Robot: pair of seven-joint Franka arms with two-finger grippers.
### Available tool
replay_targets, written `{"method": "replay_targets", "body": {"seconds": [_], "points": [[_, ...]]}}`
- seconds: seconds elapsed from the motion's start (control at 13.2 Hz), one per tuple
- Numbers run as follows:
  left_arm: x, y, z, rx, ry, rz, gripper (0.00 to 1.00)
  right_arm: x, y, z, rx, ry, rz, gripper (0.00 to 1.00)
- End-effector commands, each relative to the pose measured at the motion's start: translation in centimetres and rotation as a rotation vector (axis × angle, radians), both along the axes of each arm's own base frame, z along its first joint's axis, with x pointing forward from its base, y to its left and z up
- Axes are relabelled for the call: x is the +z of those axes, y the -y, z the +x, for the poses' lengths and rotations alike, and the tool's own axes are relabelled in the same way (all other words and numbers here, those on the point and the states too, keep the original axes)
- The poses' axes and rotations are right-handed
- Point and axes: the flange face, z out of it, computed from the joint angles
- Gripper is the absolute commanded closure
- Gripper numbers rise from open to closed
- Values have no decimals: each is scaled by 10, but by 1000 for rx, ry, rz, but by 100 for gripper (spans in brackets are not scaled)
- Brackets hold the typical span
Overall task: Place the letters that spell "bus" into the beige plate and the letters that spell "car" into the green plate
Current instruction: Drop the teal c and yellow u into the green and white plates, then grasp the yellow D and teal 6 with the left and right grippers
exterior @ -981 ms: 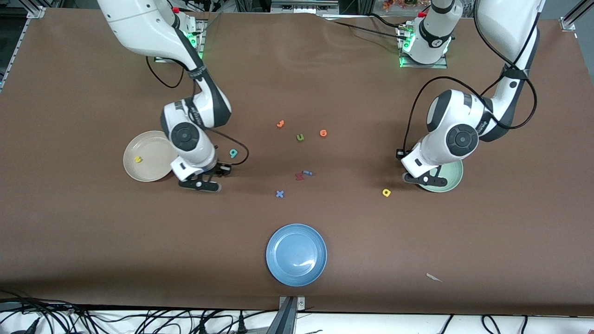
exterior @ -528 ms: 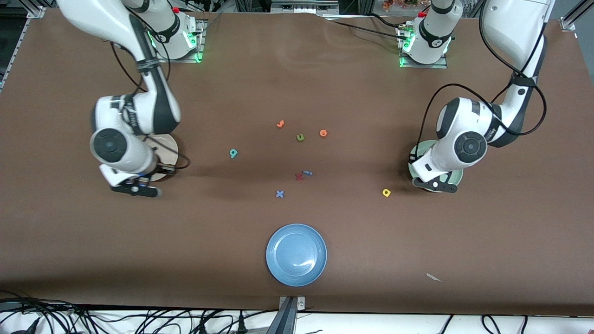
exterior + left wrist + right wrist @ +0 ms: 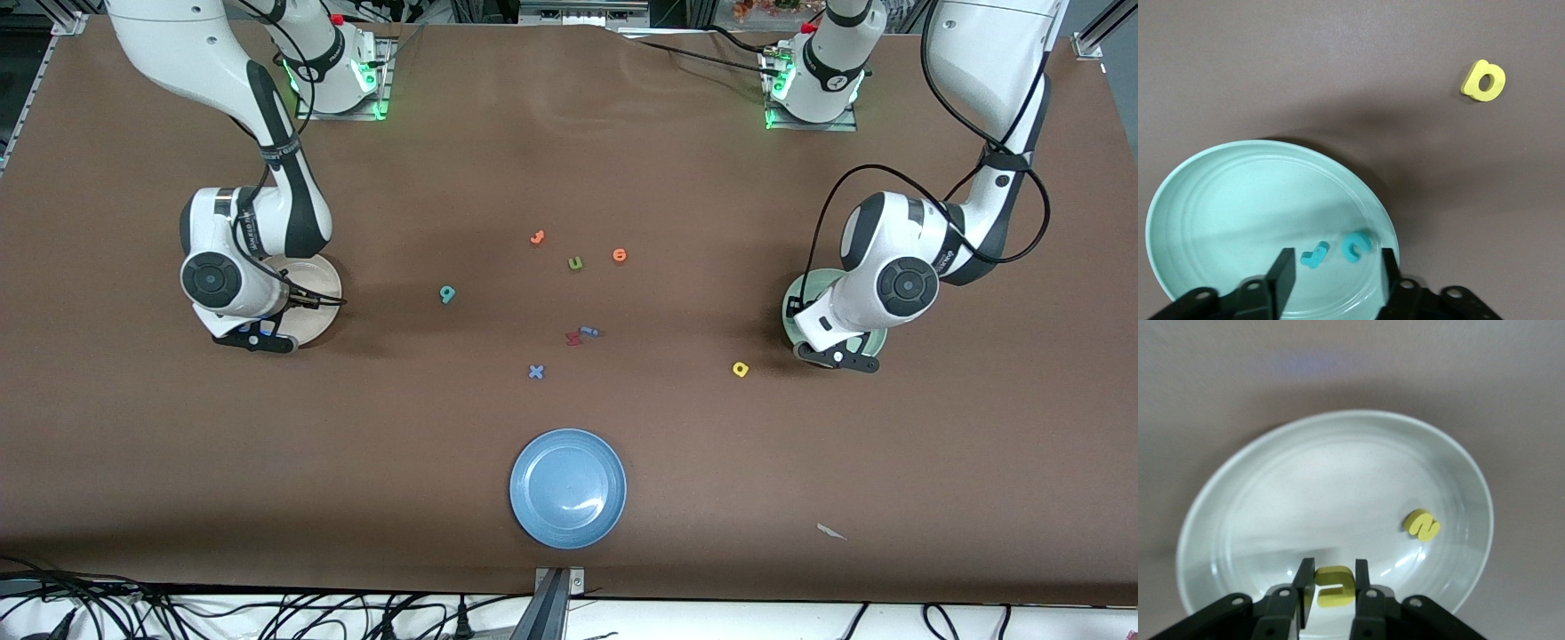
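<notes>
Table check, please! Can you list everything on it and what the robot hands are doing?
surface: brown table; pale scrap near the front camera's edge.
job's things: beige plate holds yellow "s"; green plate holds teal "r" and teal "c"; yellow "a" and teal "b" lie on the table.
clutter: blue plate, green "u", orange letters, blue "x", red letter.
grippers: left gripper open over green plate; right gripper over beige plate, gripping yellow "u".
cables: black cables along both arms.
surroundings: metal frame parts, arm bases and a bundle of black cables.
</notes>
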Motion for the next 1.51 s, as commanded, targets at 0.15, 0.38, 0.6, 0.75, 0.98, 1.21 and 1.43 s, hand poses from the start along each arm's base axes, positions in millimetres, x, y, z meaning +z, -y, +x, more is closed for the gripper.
{"method": "replay_targets", "body": {"seconds": [0.15,0.38,0.6,0.75,0.98,1.21,1.43], "points": [[12,18,4,-5,23,-31,30,58,-19,16,-43,37,39,1],[26,51,26,39,73,-129,30,88,-87,23,-163,49,70,1],[10,82,34,26,146,-151,30,77,-167,11,-268,135,92,1],[-3,94,42,13,171,-158,30,55,-210,2,-341,185,110,1],[-16,106,45,-5,189,-158,30,22,-235,-7,-419,215,104,2],[-31,83,55,15,208,-135,30,7,-248,-18,-493,224,98,2],[-38,87,57,17,227,-133,30,-3,-249,-27,-533,222,120,6]]}}
